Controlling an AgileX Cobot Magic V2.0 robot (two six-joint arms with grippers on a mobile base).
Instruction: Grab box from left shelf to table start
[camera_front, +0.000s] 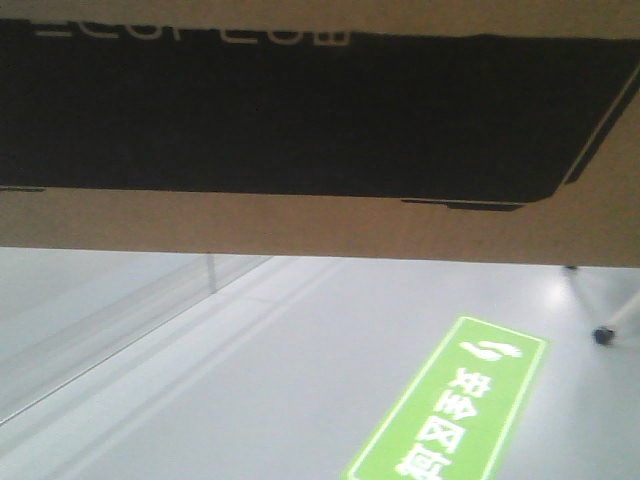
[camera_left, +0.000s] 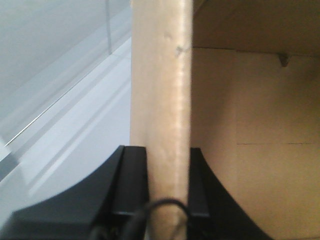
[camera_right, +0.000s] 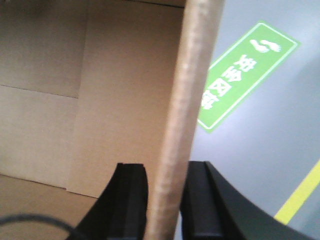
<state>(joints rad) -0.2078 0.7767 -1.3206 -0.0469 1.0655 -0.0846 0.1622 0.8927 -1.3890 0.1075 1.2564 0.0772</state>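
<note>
The box (camera_front: 300, 215) fills the top of the front view, brown cardboard with a black printed panel (camera_front: 300, 120) and white lettering at its upper edge. It hangs above the grey floor. My left gripper (camera_left: 167, 172) is shut on the box's upright wall (camera_left: 162, 90), one black finger (camera_left: 131, 175) on each side. My right gripper (camera_right: 167, 177) is shut on the opposite wall (camera_right: 192, 75), and the box's bare brown inside (camera_right: 75, 100) shows to the left of it. The left shelf and the table are out of view.
Grey floor lies below the box. A green floor sign (camera_front: 450, 410) with white characters is at the lower right, also the green sign (camera_right: 240, 75) in the right wrist view, beside a yellow floor line (camera_right: 300, 200). A clear partition (camera_front: 120, 320) runs along the left. A small caster (camera_front: 602, 335) is at the right.
</note>
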